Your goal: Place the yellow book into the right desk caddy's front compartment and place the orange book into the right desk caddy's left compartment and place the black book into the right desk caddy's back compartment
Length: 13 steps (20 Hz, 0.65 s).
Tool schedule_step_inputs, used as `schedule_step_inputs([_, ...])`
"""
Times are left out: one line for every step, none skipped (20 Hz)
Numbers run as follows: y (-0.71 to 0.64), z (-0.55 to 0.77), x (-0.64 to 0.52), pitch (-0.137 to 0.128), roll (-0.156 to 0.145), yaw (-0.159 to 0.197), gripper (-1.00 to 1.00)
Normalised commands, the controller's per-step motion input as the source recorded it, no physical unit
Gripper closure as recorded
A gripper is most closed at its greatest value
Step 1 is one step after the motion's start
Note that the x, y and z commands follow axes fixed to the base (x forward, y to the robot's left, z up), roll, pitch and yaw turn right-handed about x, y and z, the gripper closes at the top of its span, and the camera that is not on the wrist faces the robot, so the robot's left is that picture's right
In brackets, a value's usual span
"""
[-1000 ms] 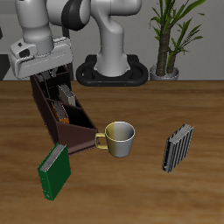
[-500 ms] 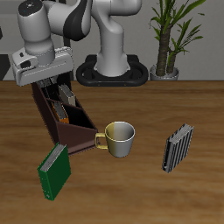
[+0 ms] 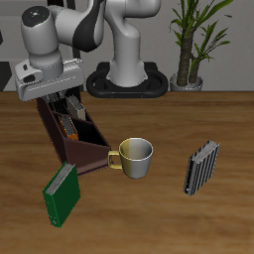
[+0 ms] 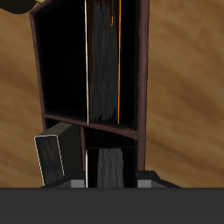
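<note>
the gripper point(image 3: 55, 96) hovers over the far end of the right desk caddy point(image 3: 87, 151); finger state cannot be told. the black book point(image 4: 108, 169) looks stiff, glossy, probably slippery; best pinched across its covers.

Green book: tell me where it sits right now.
In the exterior view the green book stands near the table's front edge, in front of the right desk caddy's low end, well left of the mug.
</note>
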Motion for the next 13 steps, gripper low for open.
schedule_step_inputs([-0.07,-0.01,0.06,0.050,-0.004,-0.058,-1.00])
schedule_step_inputs([0.03,0.07,-0.01,0.005,0.005,-0.036,-1.00])
schedule_step_inputs([0.01,0.05,0.01,0.002,-0.003,-0.007,-1.00])
schedule_step_inputs([0.08,0.09,-0.01,0.011,0.021,0.019,-1.00])
schedule_step_inputs([0.13,0.11,-0.07,-0.019,0.041,0.028,-1.00])
schedule_step_inputs([0.03,0.10,0.01,-0.023,0.008,0.012,-1.00])
schedule_step_inputs([0.03,0.11,0.01,0.009,-0.004,-0.047,-1.00])
schedule_step_inputs([0.17,0.14,-0.08,-0.011,0.035,0.017,-1.00])
schedule_step_inputs([0.08,0.11,-0.05,-0.019,0.021,0.006,-1.00])
schedule_step_inputs([0.05,0.09,0.01,-0.019,0.001,0.009,-1.00])
schedule_step_inputs([0.09,0.19,0.00,0.002,0.022,-0.003,-1.00])
schedule_step_inputs([0.11,0.26,-0.04,-0.027,0.016,-0.016,-1.00])
schedule_step_inputs([0.08,0.25,-0.04,-0.038,-0.001,-0.016,-1.00])
